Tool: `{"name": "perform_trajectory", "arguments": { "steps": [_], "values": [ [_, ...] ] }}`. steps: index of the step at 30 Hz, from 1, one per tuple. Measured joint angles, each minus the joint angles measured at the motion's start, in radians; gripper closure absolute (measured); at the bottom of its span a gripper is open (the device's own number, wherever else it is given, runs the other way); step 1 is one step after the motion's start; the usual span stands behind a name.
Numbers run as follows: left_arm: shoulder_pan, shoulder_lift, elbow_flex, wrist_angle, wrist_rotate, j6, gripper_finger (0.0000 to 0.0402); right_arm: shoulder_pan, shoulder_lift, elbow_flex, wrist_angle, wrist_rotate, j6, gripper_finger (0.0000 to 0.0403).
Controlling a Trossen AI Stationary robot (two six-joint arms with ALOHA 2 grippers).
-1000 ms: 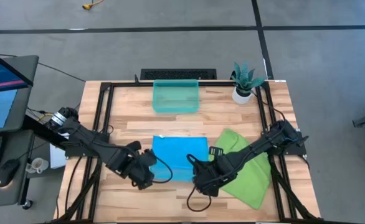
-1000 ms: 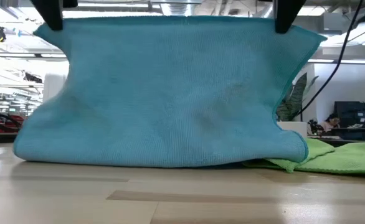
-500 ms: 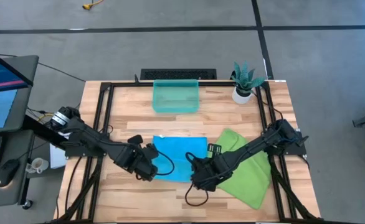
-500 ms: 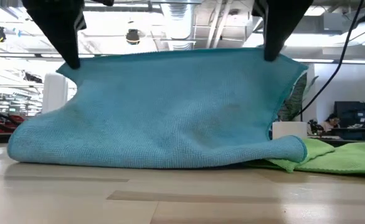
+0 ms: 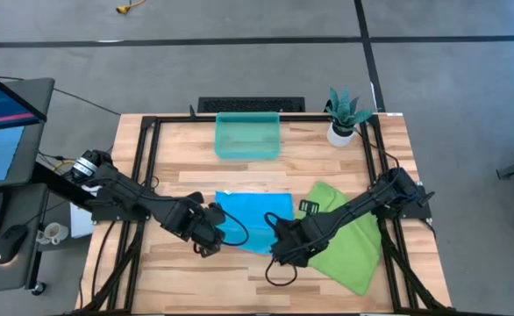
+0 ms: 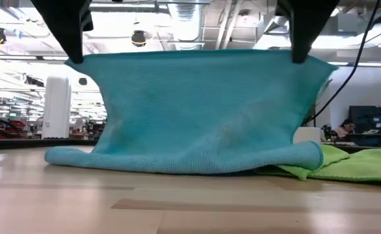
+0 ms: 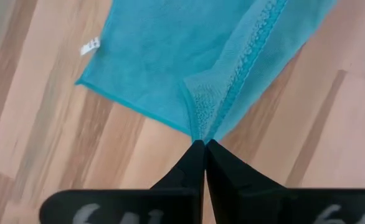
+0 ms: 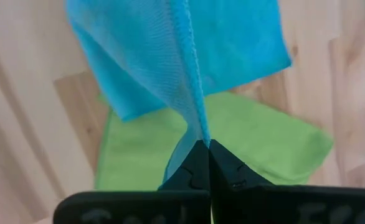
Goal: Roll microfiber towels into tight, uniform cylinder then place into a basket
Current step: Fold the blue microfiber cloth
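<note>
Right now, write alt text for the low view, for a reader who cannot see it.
A blue towel hangs like a curtain across the frame, its top edge pinched at each end by the left gripper and right gripper, its lower edge trailing on the wooden table. A green towel lies flat behind it to one side.

no text can be read anywhere. the small white tag (image 7: 90, 46) sewn to the edge of the bright sky-blue microfiber towel (image 7: 189, 56) carries marks too small and blurred to make out.
</note>
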State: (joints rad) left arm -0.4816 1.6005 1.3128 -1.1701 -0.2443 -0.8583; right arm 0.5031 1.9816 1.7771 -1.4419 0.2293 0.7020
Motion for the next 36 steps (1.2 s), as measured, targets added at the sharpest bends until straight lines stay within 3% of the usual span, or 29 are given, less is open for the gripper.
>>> {"name": "perform_trajectory", "arguments": {
  "steps": [6, 13, 16, 23, 29, 36],
  "values": [
    [0.014, 0.000, 0.000, -0.074, -0.007, -0.042, 0.0401, -0.025, 0.001, 0.000, 0.038, 0.029, -0.058, 0.0397],
    [0.001, -0.004, 0.012, -0.064, 0.179, -0.049, 0.0401, -0.001, -0.002, 0.013, 0.058, -0.005, -0.053, 0.0397],
    [-0.033, -0.004, 0.062, -0.092, 0.214, -0.083, 0.0401, 0.035, -0.003, 0.053, 0.054, -0.029, -0.047, 0.0397],
    [-0.140, -0.005, 0.184, -0.106, 0.188, -0.231, 0.0401, 0.112, -0.005, 0.097, 0.072, -0.029, -0.008, 0.0397],
    [-0.211, 0.008, 0.144, -0.143, 0.212, -0.440, 0.0401, 0.127, 0.047, 0.097, 0.034, -0.030, 0.031, 0.0397],
    [-0.192, 0.014, 0.089, -0.175, 0.164, -0.437, 0.0401, 0.105, 0.087, 0.097, -0.004, -0.014, 0.050, 0.0397]
  ]
}}
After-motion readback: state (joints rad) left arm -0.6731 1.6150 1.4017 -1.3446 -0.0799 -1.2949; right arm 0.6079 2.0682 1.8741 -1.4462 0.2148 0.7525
